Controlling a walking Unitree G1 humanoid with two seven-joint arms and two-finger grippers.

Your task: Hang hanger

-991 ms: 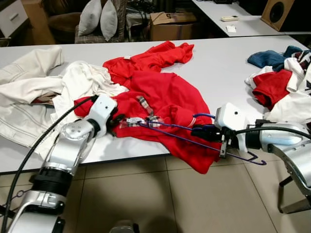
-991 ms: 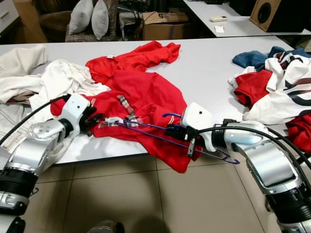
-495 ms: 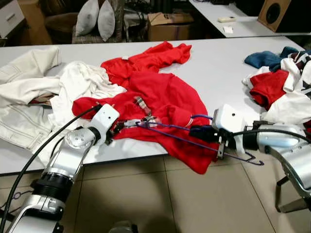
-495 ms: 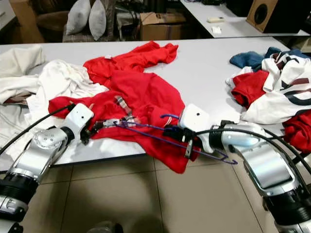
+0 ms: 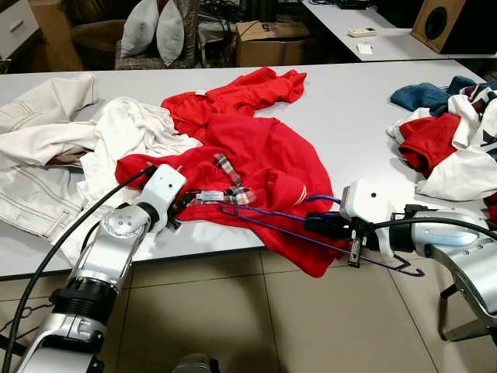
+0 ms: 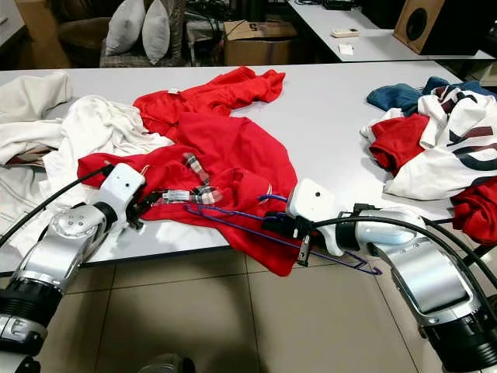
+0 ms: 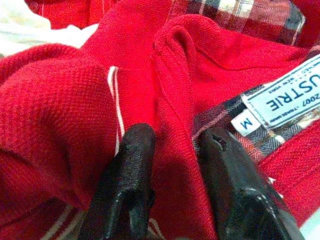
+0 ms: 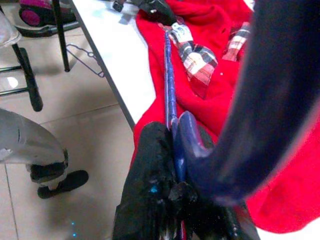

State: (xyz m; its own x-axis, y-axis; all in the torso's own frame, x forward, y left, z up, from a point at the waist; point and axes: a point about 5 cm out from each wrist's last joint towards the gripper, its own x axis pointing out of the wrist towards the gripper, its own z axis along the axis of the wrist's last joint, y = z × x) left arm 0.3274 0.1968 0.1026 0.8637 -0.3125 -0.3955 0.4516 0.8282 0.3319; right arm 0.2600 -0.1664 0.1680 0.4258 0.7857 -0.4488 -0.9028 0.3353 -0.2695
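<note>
The red shirt's [image 7: 65, 100] collar label [image 7: 287, 92] reads "USTRIE", "2007", with an "M" size tab [image 7: 246, 123].

My count of what lies before me

I see one blue hanger [image 5: 311, 233], one red shirt [image 5: 256, 148] with more red clothing in the pile at the right, one white table [image 5: 349, 109], two grey pillows [image 5: 155, 27] at the upper left, one cardboard box [image 5: 272, 39], one speaker [image 5: 439, 22] at the upper right, and my two grippers, the left gripper [image 5: 189, 200] and the right gripper [image 5: 314, 225].

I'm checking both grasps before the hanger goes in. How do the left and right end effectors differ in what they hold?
The left end effector holds nothing yet, its open fingers on either side of a fold of the red shirt by its plaid collar; the right end effector clamps the blue hanger. The left sits over the table, the right off its front edge. Only the right is shut.
</note>
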